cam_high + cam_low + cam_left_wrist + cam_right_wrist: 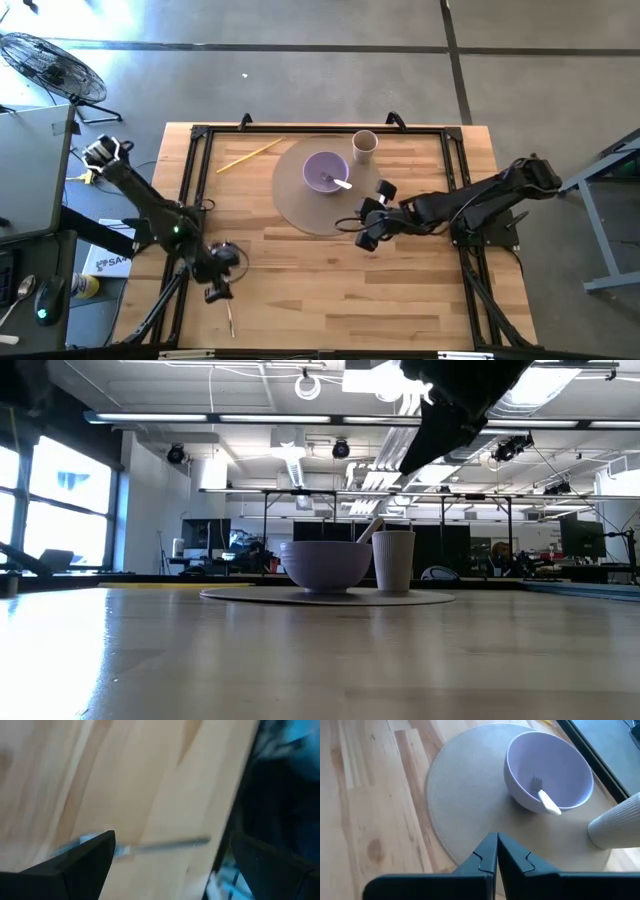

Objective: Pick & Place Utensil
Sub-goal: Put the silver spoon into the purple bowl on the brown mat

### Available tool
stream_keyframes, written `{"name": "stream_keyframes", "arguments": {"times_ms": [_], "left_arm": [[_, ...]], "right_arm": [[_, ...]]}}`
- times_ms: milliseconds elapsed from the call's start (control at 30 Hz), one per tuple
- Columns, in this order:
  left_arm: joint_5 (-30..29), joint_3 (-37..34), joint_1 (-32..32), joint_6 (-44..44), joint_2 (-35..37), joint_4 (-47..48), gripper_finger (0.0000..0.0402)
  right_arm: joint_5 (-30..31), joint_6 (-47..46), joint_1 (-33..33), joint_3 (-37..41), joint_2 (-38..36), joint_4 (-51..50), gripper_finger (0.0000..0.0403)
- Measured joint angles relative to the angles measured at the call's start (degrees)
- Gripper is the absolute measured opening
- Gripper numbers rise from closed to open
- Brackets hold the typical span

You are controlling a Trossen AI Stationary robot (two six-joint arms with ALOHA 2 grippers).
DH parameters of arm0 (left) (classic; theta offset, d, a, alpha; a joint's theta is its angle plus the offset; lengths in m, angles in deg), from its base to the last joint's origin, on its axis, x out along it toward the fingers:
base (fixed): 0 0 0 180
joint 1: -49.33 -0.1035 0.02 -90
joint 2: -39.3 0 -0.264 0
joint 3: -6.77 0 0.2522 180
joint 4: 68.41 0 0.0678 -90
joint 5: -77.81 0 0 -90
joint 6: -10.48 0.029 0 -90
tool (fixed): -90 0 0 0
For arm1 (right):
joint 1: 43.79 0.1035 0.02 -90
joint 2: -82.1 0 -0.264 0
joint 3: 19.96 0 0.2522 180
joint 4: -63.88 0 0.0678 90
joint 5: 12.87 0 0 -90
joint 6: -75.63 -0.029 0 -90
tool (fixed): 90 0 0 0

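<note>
A thin metal utensil [167, 843] lies flat on the wood near the table's near-left corner [231, 320]. My left gripper [172, 839] hovers over it, open wide, one finger on each side, touching nothing [216, 288]. A purple bowl [326, 172] stands on a round grey mat [300, 205]. In the bowl rests a fork with a white handle [545, 800], tines down. My right gripper [496, 845] is shut and empty, by the mat's near-right edge [360, 218].
A beige paper cup [364, 145] stands on the mat just right of the bowl [393, 560]. A wooden stick [248, 156] lies near the far-left corner. A black frame [190, 180] borders the table. Bare wood spans the near middle.
</note>
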Motion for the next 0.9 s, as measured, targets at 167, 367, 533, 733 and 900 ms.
{"name": "stream_keyframes", "arguments": {"times_ms": [167,367,533,733,900], "left_arm": [[5.1,0.1,2.0,-1.5,-7.2,1.2,0.0387],[7.1,-1.0,1.9,0.3,-12.6,6.0,0.0387],[2.9,-1.1,1.9,5.0,-13.0,7.6,0.0387],[-8.1,-1.1,1.8,8.9,-12.9,7.0,0.0387],[-14.6,-1.1,-0.7,11.0,-12.9,6.9,0.0387]], "right_arm": [[-0.1,0.5,-1.1,0.7,0.0,0.8,0.0004],[-0.2,1.1,-1.9,0.7,0.0,2.7,0.0001],[-1.9,2.0,-2.3,0.7,0.0,3.5,0.0004],[-2.2,2.0,-2.4,0.7,0.0,4.0,0.0001],[-2.6,2.0,-2.4,0.7,0.0,4.0,0.0006]]}}
